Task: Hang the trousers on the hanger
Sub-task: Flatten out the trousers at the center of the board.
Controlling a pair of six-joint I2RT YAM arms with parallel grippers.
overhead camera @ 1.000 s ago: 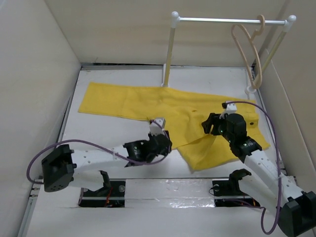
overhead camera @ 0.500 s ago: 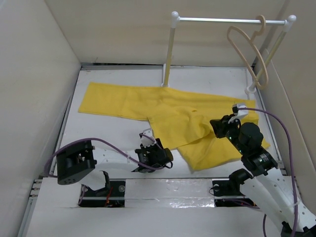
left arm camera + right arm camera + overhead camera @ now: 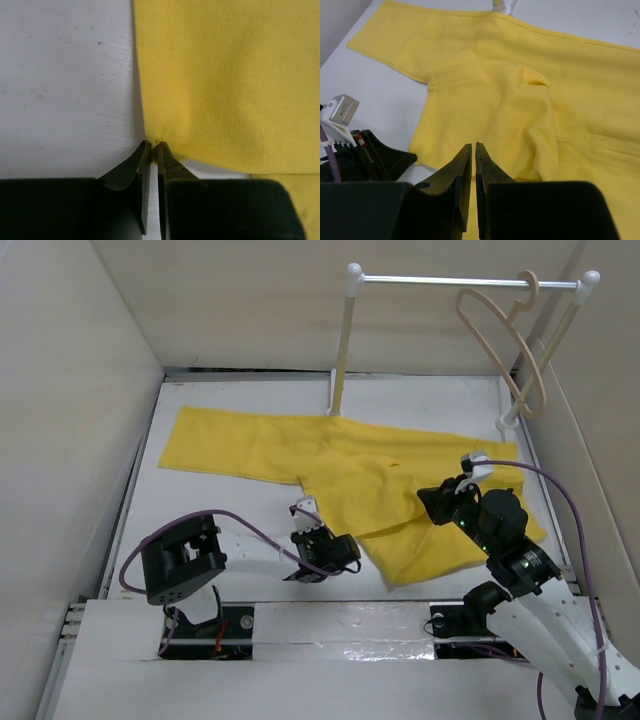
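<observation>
The left gripper [image 3: 152,146], jaws pressed almost together, appears to nip the near edge of the trousers [image 3: 220,75] at its very tips. The right gripper [image 3: 472,146], jaws likewise together, sits high over a raised fold; whether it holds cloth cannot be told. So thin a bite could slip once the fabric lifts, dropping that leg back onto the table [image 3: 230,515]. The trousers lie spread flat, running away from both grippers toward the rack [image 3: 450,281], where the hanger [image 3: 505,340] hangs at the right end, well apart from them.
</observation>
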